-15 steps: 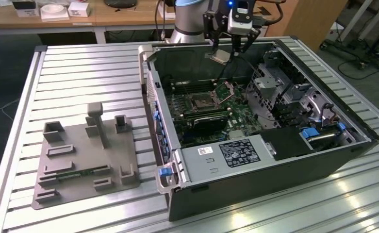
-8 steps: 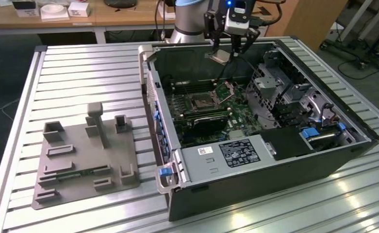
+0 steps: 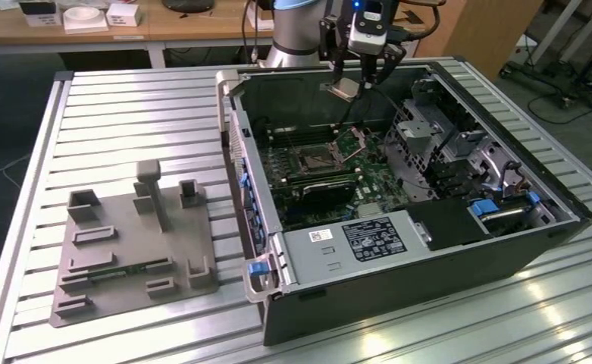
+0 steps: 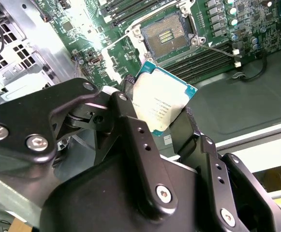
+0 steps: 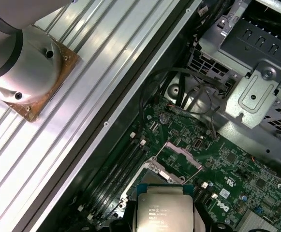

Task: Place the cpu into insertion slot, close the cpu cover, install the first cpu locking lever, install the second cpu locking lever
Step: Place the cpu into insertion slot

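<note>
My gripper (image 3: 352, 82) hangs above the far end of the open computer case (image 3: 538, 250), shut on the cpu (image 3: 343, 89), a small square chip with a silvery top. In both wrist views the cpu (image 4: 162, 104) (image 5: 164, 212) sits clamped by its edges between the black fingers (image 4: 125, 125). Below it the insertion slot (image 4: 167, 35) (image 3: 311, 161) lies bare on the green motherboard (image 3: 377, 182). The cpu cover (image 3: 358, 141) (image 5: 179, 157) stands tilted up beside the slot. A thin wire locking lever (image 4: 217, 48) lies swung out next to the slot.
A silver-grey power box with a white label (image 3: 377, 239) fills the case's near end; a metal drive cage (image 3: 432, 129) (image 5: 256, 92) stands at the exterior view's right. A grey fixture plate (image 3: 134, 243) lies on the slatted table (image 3: 123, 121). The arm's base (image 5: 24, 63) is bolted close behind the case.
</note>
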`<act>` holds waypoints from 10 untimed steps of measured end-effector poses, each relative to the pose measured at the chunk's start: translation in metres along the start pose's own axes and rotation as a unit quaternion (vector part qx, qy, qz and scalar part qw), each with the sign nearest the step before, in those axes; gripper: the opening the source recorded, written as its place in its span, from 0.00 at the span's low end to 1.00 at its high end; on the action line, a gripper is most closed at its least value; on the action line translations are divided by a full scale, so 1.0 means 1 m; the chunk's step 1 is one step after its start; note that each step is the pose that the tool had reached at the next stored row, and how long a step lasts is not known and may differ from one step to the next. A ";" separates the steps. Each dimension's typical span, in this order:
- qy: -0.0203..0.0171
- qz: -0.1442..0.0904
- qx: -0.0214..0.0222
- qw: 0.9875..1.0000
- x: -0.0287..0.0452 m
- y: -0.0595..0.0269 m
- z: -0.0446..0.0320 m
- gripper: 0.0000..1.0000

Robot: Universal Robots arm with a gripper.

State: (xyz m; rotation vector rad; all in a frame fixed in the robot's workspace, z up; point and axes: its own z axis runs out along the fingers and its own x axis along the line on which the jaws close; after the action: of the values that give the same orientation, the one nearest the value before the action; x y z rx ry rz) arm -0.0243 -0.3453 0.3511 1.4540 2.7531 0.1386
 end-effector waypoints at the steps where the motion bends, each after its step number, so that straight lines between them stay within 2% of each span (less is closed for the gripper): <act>1: 0.000 0.000 0.000 1.000 0.0000 0.0000 0.0000 0.54; 10: 0.000 0.000 0.000 1.000 0.0000 0.0000 0.0000 0.54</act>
State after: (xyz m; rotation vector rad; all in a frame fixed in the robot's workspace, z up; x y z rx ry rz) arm -0.0243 -0.3453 0.3511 1.4542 2.7530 0.1386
